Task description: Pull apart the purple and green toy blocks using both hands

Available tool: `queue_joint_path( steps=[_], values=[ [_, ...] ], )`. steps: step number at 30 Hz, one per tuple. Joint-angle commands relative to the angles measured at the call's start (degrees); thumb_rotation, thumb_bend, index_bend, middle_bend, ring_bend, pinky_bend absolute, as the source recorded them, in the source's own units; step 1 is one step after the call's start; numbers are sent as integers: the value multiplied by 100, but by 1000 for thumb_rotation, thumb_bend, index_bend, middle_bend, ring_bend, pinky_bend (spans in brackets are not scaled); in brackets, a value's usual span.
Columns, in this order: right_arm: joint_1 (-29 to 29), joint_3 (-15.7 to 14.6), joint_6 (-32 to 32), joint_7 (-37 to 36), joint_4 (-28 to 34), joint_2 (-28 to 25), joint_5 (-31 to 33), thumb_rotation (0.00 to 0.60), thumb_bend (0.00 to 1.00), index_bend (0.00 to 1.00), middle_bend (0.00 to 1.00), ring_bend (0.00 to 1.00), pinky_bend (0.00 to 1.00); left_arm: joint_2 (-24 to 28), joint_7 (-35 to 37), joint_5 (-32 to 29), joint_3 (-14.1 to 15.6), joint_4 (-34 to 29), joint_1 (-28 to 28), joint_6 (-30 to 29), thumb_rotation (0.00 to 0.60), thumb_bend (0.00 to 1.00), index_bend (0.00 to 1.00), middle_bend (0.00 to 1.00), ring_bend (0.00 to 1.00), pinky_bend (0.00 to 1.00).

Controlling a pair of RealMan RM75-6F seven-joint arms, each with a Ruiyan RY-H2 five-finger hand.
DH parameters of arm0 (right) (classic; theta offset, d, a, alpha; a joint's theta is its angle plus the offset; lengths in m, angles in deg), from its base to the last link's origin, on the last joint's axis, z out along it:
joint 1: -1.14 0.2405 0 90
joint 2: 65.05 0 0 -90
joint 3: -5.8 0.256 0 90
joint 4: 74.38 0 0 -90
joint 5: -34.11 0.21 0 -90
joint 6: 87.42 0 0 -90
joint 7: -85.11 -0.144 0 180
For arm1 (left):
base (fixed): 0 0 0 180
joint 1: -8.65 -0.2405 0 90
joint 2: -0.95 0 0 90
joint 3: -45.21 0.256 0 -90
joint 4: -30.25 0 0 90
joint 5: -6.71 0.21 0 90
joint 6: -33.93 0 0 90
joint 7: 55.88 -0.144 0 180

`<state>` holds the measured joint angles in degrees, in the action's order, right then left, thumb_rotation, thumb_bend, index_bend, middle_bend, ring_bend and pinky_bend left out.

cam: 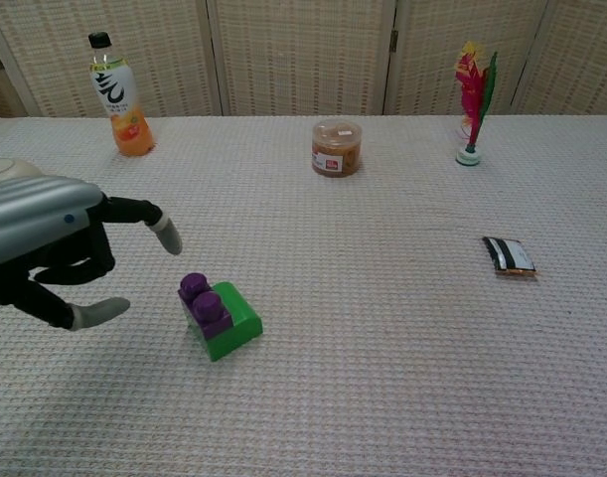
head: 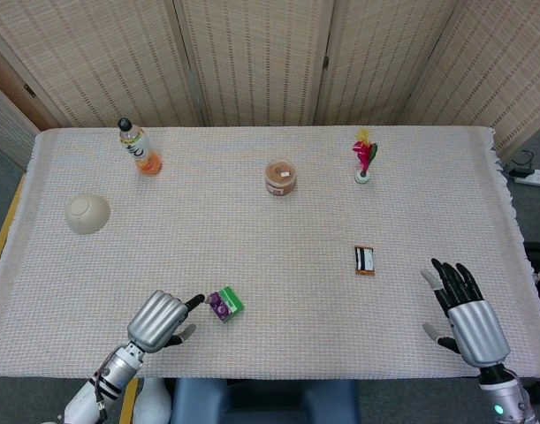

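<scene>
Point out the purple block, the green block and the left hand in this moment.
purple block (cam: 202, 303), chest view, on its studded top.
green block (cam: 233, 328), chest view, on its flat upper face beside the purple block.
left hand (head: 159, 320), head view, on the silver back of the hand, close to the blocks.

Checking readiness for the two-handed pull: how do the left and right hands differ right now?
The left hand is right beside the blocks, fingertips nearly touching; the right hand sits far off near the table's right edge. The left hand shows in the chest view too; the right does not. Both are open and hold nothing.
</scene>
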<state>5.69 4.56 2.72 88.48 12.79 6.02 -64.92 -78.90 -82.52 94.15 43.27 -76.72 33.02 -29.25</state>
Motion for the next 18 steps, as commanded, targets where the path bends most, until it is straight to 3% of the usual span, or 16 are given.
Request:
queue_joint_path(
  steps=[1,6,18],
  values=[
    [12,-15,-34,-51,17,-40,5,600,239,0,0,0,0,-448,-305,-295,-135,204,176,150,600,406,357,1000,1000,1000],
    [18,-32,-33,-140,45,-99,-16,600,239,0,0,0,0,-729,-524,-572,-190,395,332,305,600,407,349,1000,1000,1000],
    [36,-37,-129,-133,91,-147,45,600,238,0,0,0,0,-1099,-904,-456,-121,872,457,57,600,405,304,1000,1000,1000]
  ],
)
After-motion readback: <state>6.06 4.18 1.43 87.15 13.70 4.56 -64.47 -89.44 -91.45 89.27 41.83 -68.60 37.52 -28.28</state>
